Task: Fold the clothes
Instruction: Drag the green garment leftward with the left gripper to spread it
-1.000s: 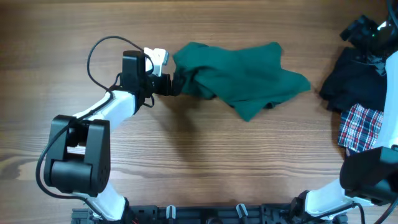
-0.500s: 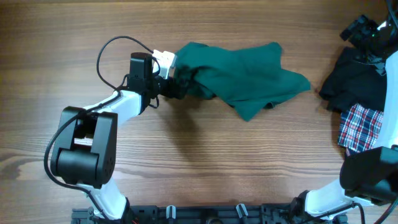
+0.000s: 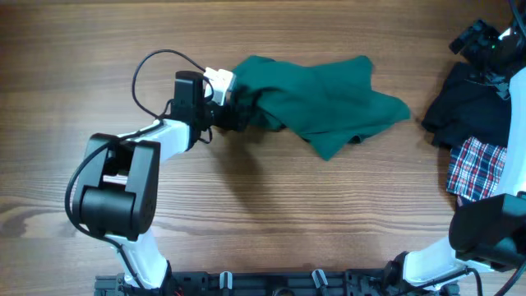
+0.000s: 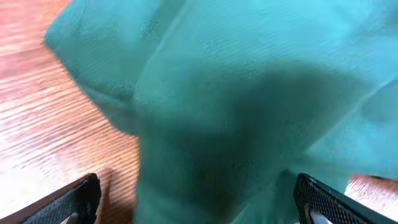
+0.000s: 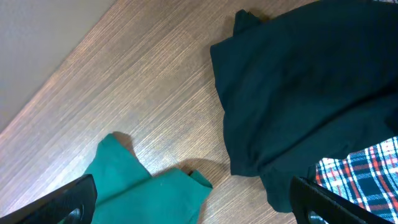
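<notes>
The clothes, a plain dark green garment (image 3: 316,99), lie crumpled on the wooden table at the top centre. My left gripper (image 3: 238,113) sits at the garment's left edge. In the left wrist view the green fabric (image 4: 236,106) fills most of the frame, and the left gripper (image 4: 199,208) stands open with a fold of it lying between the wide-apart fingers (image 4: 71,200). My right gripper (image 3: 468,39) hovers at the far right corner, open and empty (image 5: 199,205), high above the table. A corner of the green garment (image 5: 155,193) shows below it.
A black garment (image 3: 472,103) lies heaped at the right edge, with a red-white-blue plaid cloth (image 3: 477,168) just in front of it. Both show in the right wrist view, the black garment (image 5: 298,81) above the plaid cloth (image 5: 367,174). Bare wood (image 3: 271,214) spans the front.
My left arm has slid right, bringing its open gripper up against the green garment's left edge. The garment and the right arm have not moved.
</notes>
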Motion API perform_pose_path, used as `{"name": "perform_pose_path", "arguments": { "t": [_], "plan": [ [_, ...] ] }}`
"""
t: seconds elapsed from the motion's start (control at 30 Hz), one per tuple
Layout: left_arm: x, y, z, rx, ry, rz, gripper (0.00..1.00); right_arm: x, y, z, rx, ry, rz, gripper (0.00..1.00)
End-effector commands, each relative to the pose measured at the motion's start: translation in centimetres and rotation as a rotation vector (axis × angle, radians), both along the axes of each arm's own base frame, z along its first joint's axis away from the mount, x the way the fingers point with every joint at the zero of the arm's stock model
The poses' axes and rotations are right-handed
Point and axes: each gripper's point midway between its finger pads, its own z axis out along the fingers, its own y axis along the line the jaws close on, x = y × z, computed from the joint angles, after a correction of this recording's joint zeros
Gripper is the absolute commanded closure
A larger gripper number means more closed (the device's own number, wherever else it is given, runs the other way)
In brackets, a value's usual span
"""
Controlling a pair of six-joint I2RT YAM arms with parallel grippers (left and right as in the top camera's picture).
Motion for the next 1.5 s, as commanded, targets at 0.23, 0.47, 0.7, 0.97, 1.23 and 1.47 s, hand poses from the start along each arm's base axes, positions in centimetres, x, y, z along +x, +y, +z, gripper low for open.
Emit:
{"name": "perform_pose_path", "arguments": {
  "t": [0.23, 0.47, 0.7, 0.97, 1.23, 1.47],
  "plan": [
    [-0.5, -3.1, 0.3, 0.006, -0.038, -0.071, 0.25, 0.0, -0.4, -0.8, -0.008, 0.024, -0.012, 0.0],
    [-0.4, -3.1, 0.4, -0.005, -0.029, -0.058, 0.84, 0.0, -0.4, -0.8, -0.007, 0.023, -0.012, 0.0],
    [-0.3, -3.2, 8.9, -0.079, -0.141, -0.024, 0.96, 0.0, -0.4, -0.8, -0.007, 0.023, -0.012, 0.0],
    [-4.8, -1.9, 25.7, -0.165, -0.465, -0.03, 0.96, 0.0, -0.4, -0.8, -0.007, 0.023, -0.012, 0.0],
    [-8.7, -2.2, 30.2, -0.197, -0.544, -0.065, 0.96, 0.0, -0.4, -0.8, -0.008, 0.023, -0.012, 0.0],
    [-9.1, -2.4, 30.1, -0.168, -0.542, -0.033, 0.96, 0.0, -0.4, -0.8, -0.008, 0.021, -0.012, 0.0]
  ]
}}
